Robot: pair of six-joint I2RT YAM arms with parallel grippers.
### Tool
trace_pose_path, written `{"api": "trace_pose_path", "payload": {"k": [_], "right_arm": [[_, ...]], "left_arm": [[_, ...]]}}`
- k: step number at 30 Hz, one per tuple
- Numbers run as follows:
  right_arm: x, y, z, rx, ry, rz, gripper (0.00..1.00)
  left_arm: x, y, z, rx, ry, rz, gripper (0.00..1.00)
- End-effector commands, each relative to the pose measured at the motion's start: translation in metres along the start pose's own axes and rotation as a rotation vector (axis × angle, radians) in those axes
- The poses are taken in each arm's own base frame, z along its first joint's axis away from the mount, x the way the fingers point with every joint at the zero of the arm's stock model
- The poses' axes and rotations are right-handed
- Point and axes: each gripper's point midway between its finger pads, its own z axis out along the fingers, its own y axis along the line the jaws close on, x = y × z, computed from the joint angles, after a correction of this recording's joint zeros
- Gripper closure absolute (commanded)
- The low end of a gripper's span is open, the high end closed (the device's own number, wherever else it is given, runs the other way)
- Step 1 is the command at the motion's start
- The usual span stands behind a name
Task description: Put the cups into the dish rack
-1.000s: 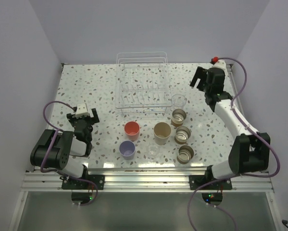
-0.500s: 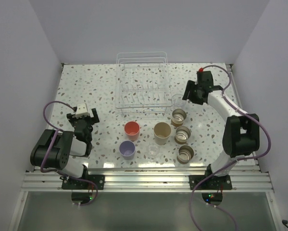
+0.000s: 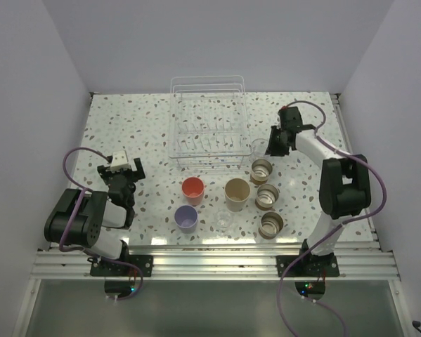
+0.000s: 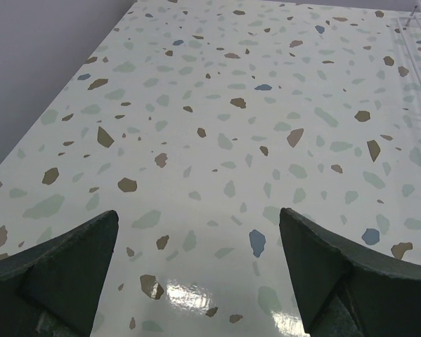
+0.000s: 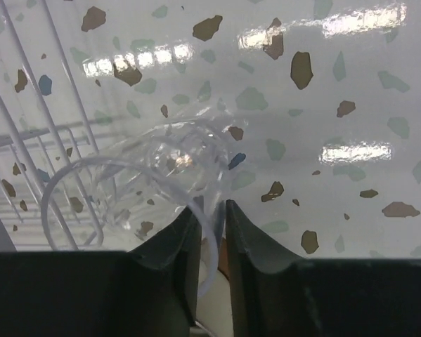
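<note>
You have just got hold of the first cup. Over the last second the right fingers (image 3: 272, 145) swung in from the far right corner and came down on the far glass (image 3: 261, 147). It stands on the counter (image 3: 126, 119) just beside the near right corner of the rack (image 3: 209, 126).

They arrived spread wide and have closed to a narrow gap. The wrist view shows them clenched on the glass wall, with the rim running down between them. The glass looks as if it is on the counter and not yet lifted, though its clear base is hard to read.

The left fingers (image 3: 121, 168) have not moved and are released wide over bare counter. The other seven cups (image 3: 237, 191) sit where they were, in front of the rack, and none is in it yet.

My judgement is that the grasp is made and loading can begin. The next move calls for a clean lift over the rack's near wire edge. A thin, slick glass pinched by one wall could swing or slip.
</note>
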Motion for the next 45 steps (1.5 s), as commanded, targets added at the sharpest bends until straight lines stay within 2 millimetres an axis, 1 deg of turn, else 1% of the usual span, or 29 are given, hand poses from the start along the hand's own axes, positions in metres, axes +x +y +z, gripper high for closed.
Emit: {"api": "trace_pose_path", "payload": {"k": [1, 5, 6, 8, 9, 12, 13, 14, 15, 17, 18, 19, 21, 22, 23, 24, 27, 28, 30, 31, 32, 33, 34, 35, 36, 38, 40, 41, 45], "right_arm": [[-0.013, 0.01, -0.004, -0.014, -0.006, -0.015, 0.81], [-0.027, 0.007, -0.014, 0.037, -0.029, -0.026, 0.95], [-0.038, 0.007, -0.021, 0.055, -0.059, -0.029, 0.97], [-0.045, -0.001, -0.028, 0.107, -0.063, -0.05, 1.0], [-0.058, 0.0, -0.037, 0.12, -0.097, -0.06, 1.0], [-0.083, -0.02, -0.053, 0.238, -0.156, -0.065, 1.0], [-0.091, -0.027, -0.059, 0.289, -0.182, -0.061, 1.0], [-0.094, -0.031, -0.063, 0.318, -0.185, -0.067, 1.0], [-0.11, -0.032, -0.07, 0.335, -0.219, -0.062, 1.0], [-0.12, -0.035, -0.08, 0.373, -0.237, -0.067, 1.0], [-0.137, -0.029, -0.091, 0.357, -0.278, -0.059, 1.0], [-0.141, -0.025, -0.094, 0.346, -0.285, -0.052, 1.0], [-0.155, -0.005, -0.107, 0.267, -0.317, -0.042, 1.0], [-0.159, 0.005, -0.114, 0.22, -0.331, -0.028, 1.0], [-0.16, 0.024, -0.118, 0.13, -0.331, -0.03, 1.0], [-0.163, 0.037, -0.124, 0.068, -0.344, -0.03, 1.0], [-0.164, 0.094, -0.151, -0.163, -0.38, -0.081, 1.0], [-0.16, 0.11, -0.158, -0.233, -0.375, -0.084, 1.0], [-0.15, 0.155, -0.177, -0.434, -0.358, -0.111, 1.0], [-0.144, 0.17, -0.183, -0.515, -0.328, -0.059, 1.0], [-0.136, 0.197, -0.199, -0.677, -0.281, -0.008, 1.0], [-0.14, 0.202, -0.202, -0.7, -0.313, -0.021, 1.0], [-0.129, 0.222, -0.218, -0.822, -0.249, 0.031, 1.0], [-0.131, 0.244, -0.238, -0.934, -0.28, 0.014, 1.0], [-0.123, 0.253, -0.248, -0.992, -0.265, 0.027, 1.0], [-0.117, 0.279, -0.285, -1.156, -0.248, 0.055, 1.0], [-0.111, 0.29, -0.305, -1.25, -0.205, 0.116, 1.0], [-0.11, 0.295, -0.32, -1.305, -0.22, 0.105, 1.0], [-0.101, 0.306, -0.345, -1.395, -0.189, 0.124, 1.0]], "left_arm": [[-0.035, -0.001, 0.004, -0.004, -0.132, -0.03, 0.0], [-0.034, -0.007, 0.005, 0.025, -0.126, -0.019, 0.0], [-0.035, -0.008, 0.004, 0.035, -0.131, -0.013, 0.0], [-0.04, -0.015, 0.009, 0.069, -0.121, 0.009, 0.0], [-0.041, -0.015, 0.014, 0.055, -0.101, 0.003, 0.0], [-0.04, -0.02, 0.043, 0.011, 0.071, 0.047, 0.0], [-0.021, -0.019, 0.044, 0.005, 0.203, 0.083, 0.0], [-0.04, -0.024, 0.06, -0.013, 0.195, 0.062, 0.0], [-0.042, -0.028, 0.062, -0.014, 0.213, 0.016, 0.0], [-0.054, -0.032, 0.062, 0.0, 0.223, -0.033, 0.0], [-0.059, -0.034, 0.061, -0.011, 0.223, -0.094, 0.0], [-0.065, -0.031, 0.057, -0.034, 0.245, -0.127, 0.0], [-0.07, -0.026, 0.055, -0.086, 0.284, -0.213, 0.0], [-0.083, -0.029, 0.055, -0.062, 0.3, -0.219, 0.0], [-0.09, -0.051, 0.054, 0.083, 0.325, -0.231, 0.0], [-0.099, -0.061, 0.054, 0.161, 0.323, -0.244, 0.0], [-0.14, -0.089, 0.049, 0.362, 0.281, -0.288, 0.0], [-0.164, -0.098, 0.047, 0.427, 0.223, -0.298, 0.0], [-0.189, -0.128, 0.029, 0.63, 0.198, -0.33, 0.0], [-0.212, -0.14, 0.025, 0.723, 0.147, -0.34, 0.0], [-0.234, -0.16, 0.008, 0.883, 0.123, -0.378, 0.0], [-0.234, -0.168, -0.004, 0.954, 0.159, -0.412, 0.0], [-0.254, -0.176, -0.012, 1.045, 0.097, -0.428, 0.0], [-0.263, -0.186, -0.033, 1.164, 0.138, -0.501, 0.0], [-0.283, -0.188, -0.045, 1.25, 0.044, -0.506, 0.0], [-0.293, -0.192, -0.07, 1.377, 0.088, -0.624, 0.0], [-0.306, -0.191, -0.088, 1.481, 0.004, -0.632, 0.0], [-0.309, -0.19, -0.096, 1.517, 0.048, -0.687, 0.0], [-0.316, -0.193, -0.111, 1.605, 0.043, -0.706, 0.0]]}}
